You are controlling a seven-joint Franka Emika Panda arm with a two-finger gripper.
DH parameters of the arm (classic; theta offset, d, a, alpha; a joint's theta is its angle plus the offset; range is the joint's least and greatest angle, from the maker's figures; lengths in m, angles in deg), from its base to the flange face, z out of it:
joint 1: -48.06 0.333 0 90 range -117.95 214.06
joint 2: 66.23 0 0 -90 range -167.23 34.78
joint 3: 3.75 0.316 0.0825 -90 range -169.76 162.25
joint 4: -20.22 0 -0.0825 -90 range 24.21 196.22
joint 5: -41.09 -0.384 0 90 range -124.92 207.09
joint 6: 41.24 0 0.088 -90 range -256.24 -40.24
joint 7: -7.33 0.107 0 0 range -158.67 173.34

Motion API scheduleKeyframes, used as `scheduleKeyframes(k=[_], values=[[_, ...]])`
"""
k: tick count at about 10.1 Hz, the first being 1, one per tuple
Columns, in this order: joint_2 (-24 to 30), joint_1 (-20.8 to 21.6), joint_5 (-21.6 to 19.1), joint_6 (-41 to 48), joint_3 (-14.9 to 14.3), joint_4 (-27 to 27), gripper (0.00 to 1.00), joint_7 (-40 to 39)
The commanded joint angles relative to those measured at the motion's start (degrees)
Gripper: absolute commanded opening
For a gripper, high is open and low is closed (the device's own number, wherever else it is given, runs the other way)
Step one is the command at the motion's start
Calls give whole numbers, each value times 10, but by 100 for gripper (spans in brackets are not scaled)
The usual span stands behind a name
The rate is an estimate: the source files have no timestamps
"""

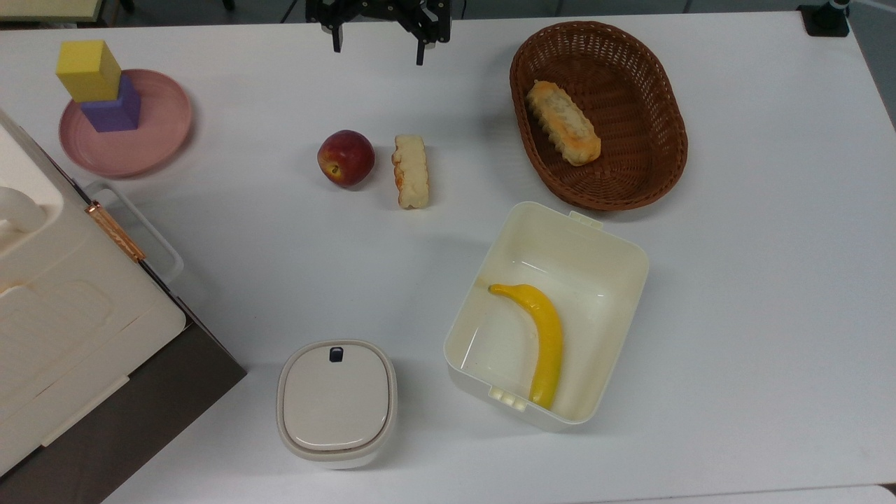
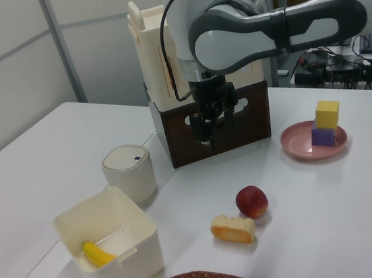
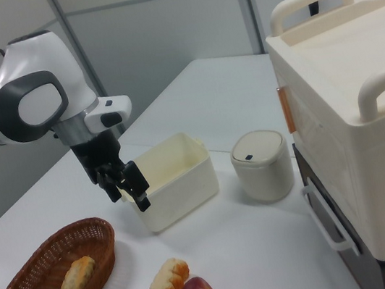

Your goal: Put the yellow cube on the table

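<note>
On the pink plate [image 1: 150, 150], the yellow cube [image 1: 89, 68] sits stacked atop the purple cube [image 1: 115, 110]. The gripper [image 1: 378, 38], jaws spread and empty, should descend squarely, pinching only the upper block.

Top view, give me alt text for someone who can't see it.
A yellow cube sits on a purple cube on a pink plate on a white table, with the open gripper empty above the table's far edge.

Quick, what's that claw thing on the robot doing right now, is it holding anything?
End effector: open and empty, hanging above the table.
</note>
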Motion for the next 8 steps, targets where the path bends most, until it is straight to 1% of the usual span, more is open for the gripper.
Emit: scheduleKeyframes(k=[1, 7, 8], values=[[7, 11, -4, 3, -11, 5, 100, -11], [7, 8, -4, 1, -14, 5, 100, -11], [8, 1, -4, 1, -14, 5, 100, -11]])
